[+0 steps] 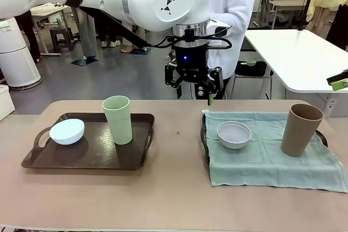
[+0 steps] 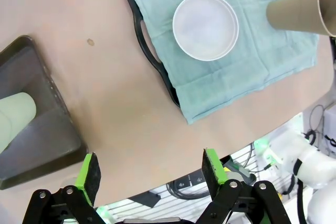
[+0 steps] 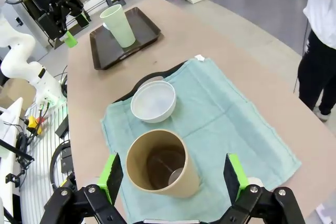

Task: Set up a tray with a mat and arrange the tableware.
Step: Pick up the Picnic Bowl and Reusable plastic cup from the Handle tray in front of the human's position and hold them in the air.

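The teal mat (image 1: pixel 272 156) covers the right tray (image 1: pixel 203 139). On it stand a greyish white bowl (image 1: pixel 234 135) and a brown tumbler (image 1: pixel 300 130). The dark left tray (image 1: pixel 87 158) holds a pale blue bowl (image 1: pixel 67 131) and a pale green tumbler (image 1: pixel 118 119). My left gripper (image 1: pixel 193 82) hangs open and empty above the table's far middle, between the two trays. In the right wrist view my right gripper (image 3: pixel 172 172) is open to the right of and well higher than the brown tumbler (image 3: pixel 163 163), with a green pad showing on either side of it and clear of it.
A person in a white coat (image 1: pixel 234 4) stands at the far side behind my left gripper. Bare tabletop (image 1: pixel 174 188) runs between the trays and along the near edge. A white table (image 1: pixel 299 52) stands at the back right.
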Robot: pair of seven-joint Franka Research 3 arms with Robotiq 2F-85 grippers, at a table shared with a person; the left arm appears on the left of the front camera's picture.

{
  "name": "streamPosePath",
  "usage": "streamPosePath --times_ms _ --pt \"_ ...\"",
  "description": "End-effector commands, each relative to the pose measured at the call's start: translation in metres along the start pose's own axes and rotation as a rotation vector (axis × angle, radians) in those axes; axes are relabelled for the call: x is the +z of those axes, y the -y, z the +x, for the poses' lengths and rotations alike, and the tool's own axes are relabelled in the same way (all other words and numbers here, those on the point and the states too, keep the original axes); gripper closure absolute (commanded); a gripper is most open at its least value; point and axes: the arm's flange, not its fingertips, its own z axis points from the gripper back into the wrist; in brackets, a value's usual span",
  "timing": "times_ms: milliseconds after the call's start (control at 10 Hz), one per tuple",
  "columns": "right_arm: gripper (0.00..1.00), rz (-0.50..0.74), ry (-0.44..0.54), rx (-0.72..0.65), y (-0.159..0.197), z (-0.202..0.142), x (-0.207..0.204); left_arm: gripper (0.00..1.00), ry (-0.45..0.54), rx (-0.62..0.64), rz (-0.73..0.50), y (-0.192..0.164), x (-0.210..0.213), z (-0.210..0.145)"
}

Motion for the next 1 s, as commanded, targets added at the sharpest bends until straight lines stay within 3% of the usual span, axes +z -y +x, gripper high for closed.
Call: streamPosePath --times_ms 0,100,300,700,800,900 --pt "0.00 0.008 0.019 0.004 0.001 0.002 0.001 0.00 0.004 -0.002 -0.003 -0.003 0.002 -0.002" --pt "0.00 0.000 0.000 0.000 0.000 0.000 0.000 0.00 0.000 0.000 0.000 0.000 0.000 0.000" --pt "0.00 -0.175 -0.248 -0.306 -0.041 0.024 0.005 0.00 0.006 -0.024 0.050 -0.025 0.049 -0.002" --pt "0.00 -0.227 -0.506 -0.677 -0.092 0.061 -0.010 0.00 -0.186 0.006 0.140 -0.107 0.123 -0.039" --pt "0.00 -0.202 -0.513 -0.671 -0.102 0.067 -0.016 0.00 -0.218 0.038 0.158 -0.129 0.136 -0.053" --pt "0.00 -0.112 -0.460 -0.475 -0.115 0.068 -0.028 0.00 -0.151 0.052 0.116 -0.137 0.145 -0.063"
